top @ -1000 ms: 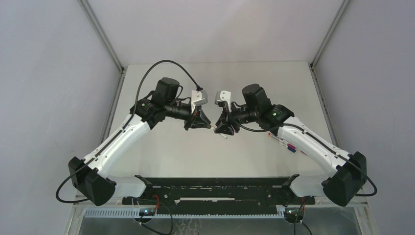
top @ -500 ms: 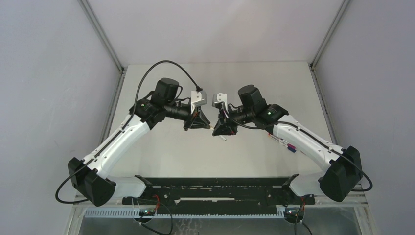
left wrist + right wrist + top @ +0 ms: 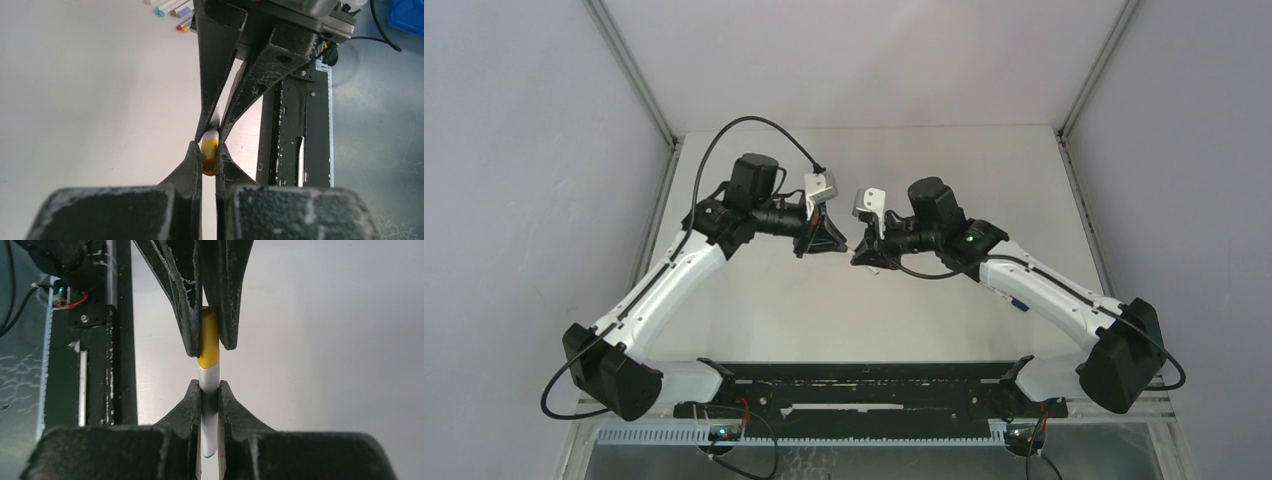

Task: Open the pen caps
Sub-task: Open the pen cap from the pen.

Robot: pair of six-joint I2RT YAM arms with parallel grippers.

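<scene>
The left arm [image 3: 669, 285] and right arm [image 3: 1054, 290] wear white shells between black joints and bases. A black cable [image 3: 746, 119] loops above the left one; a green light [image 3: 969, 238] glows on the right. The jaws are black, scuffed wedges.

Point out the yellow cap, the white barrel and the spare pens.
yellow cap [image 3: 208, 351]: right wrist view, lower half.
white barrel [image 3: 209, 378]: right wrist view, below cap.
spare pens [image 3: 181, 11]: left wrist view, coloured ends.
</scene>
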